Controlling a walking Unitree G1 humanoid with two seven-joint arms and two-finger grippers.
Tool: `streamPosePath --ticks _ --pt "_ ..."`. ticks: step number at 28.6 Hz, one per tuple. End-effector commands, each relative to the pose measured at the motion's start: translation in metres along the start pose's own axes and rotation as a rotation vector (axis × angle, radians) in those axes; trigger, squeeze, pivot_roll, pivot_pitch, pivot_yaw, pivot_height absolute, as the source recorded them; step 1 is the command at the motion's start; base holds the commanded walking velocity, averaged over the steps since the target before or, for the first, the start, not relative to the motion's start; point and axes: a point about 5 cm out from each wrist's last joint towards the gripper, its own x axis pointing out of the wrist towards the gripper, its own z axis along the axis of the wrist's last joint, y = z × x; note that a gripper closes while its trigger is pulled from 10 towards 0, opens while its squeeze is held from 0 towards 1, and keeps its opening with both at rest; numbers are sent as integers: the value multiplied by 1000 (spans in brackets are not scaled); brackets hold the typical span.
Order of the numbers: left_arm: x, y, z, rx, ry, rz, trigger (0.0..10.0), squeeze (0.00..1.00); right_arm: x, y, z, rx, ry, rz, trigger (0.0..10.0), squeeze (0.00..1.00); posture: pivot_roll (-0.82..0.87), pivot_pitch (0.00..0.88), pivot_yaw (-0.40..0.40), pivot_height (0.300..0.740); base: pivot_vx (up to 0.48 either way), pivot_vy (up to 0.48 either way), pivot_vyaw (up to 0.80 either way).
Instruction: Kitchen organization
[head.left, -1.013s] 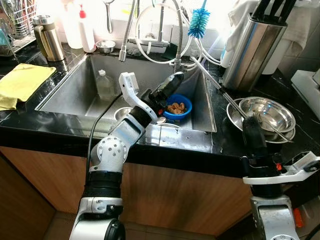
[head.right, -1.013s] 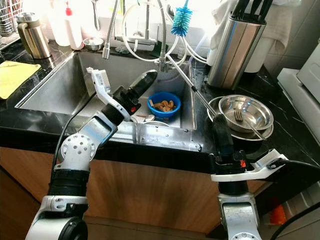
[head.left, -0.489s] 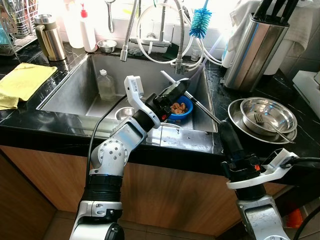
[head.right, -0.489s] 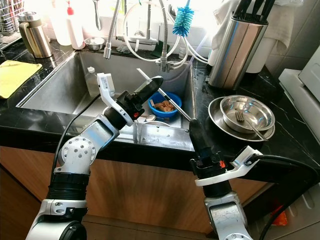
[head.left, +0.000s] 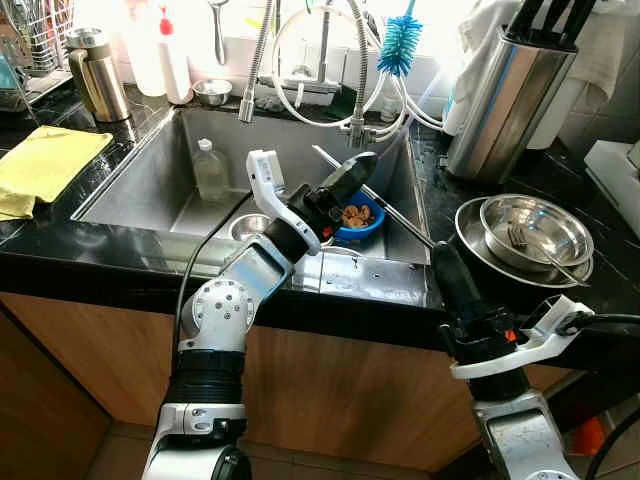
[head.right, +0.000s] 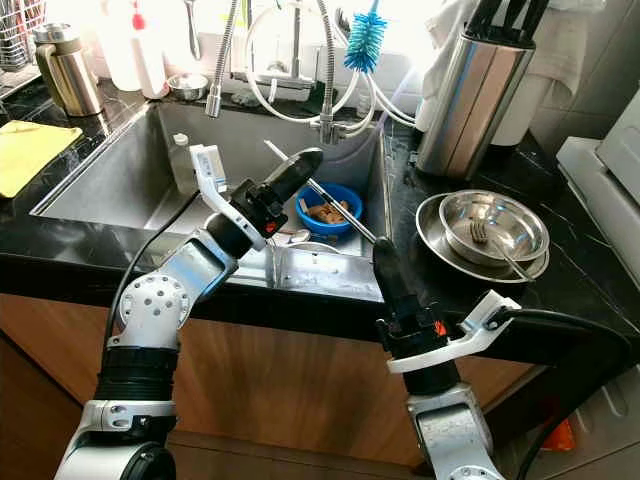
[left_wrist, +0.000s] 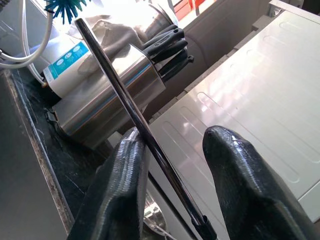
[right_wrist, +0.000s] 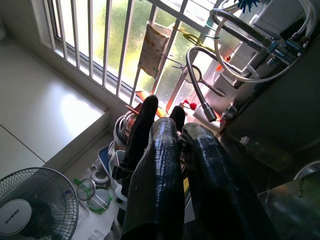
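Observation:
A long thin metal rod (head.left: 390, 210) slants over the sink's right side, above a blue bowl (head.left: 355, 218) holding food scraps. My right gripper (head.left: 440, 252) stands at the counter's front edge, shut on the rod's lower end. My left gripper (head.left: 358, 163) reaches over the sink and is open around the rod's upper part. In the left wrist view the rod (left_wrist: 115, 80) passes between the fingers and rests against one finger (left_wrist: 131, 150). In the right wrist view the right gripper (right_wrist: 181, 126) has its fingers pressed together.
The steel sink (head.left: 150, 170) holds a plastic bottle (head.left: 208, 170) and a small steel bowl (head.left: 248, 226). Stacked steel bowls (head.left: 560, 235) with a fork sit on the right counter by a steel knife holder (head.left: 505, 100). A yellow cloth (head.left: 45, 165) lies at the left.
My right gripper has moved left along the counter edge, swinging the rod from the counter over the sink. The rod now lies between my left gripper's fingers.

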Motion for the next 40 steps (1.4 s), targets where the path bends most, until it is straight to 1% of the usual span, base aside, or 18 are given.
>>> streamPosePath --ticks 1,10,26,27,31,32,33,40 --pt "4 -11 1 -11 1 -49 0 0 0 1 2 -23 -2 -7 10000 0 98 28 -89 740 0 0 0" --pt "5 -13 1 -27 -2 -59 0 0 1 2 3 -40 -8 -3 10000 0 98 35 -90 740 0 0 0" --pt "4 -10 4 -38 -18 -43 0 0 1 1 4 -83 -11 -4 10000 0 98 33 -89 740 0 0 0" --pt "4 -10 4 -44 -22 -41 0 0 1 0 4 -90 -13 -11 10000 1000 96 33 -88 740 0 0 0" --pt "4 -7 10 -81 -60 -17 0 0 0 -1 4 -98 -15 -24 10000 1000 96 35 -88 740 0 0 0" --pt "5 -7 12 -86 -73 -12 0 0 0 -2 4 -101 -19 -36 10000 835 96 36 -88 740 0 0 0" --pt "5 -6 14 -89 -84 -7 0 0 0 -3 4 -100 -22 -43 10000 0 96 35 -88 740 0 0 0" --pt "10 -4 30 -96 -182 53 0 0 0 -5 3 -109 -16 -54 10000 0 93 41 -87 740 0 0 0"
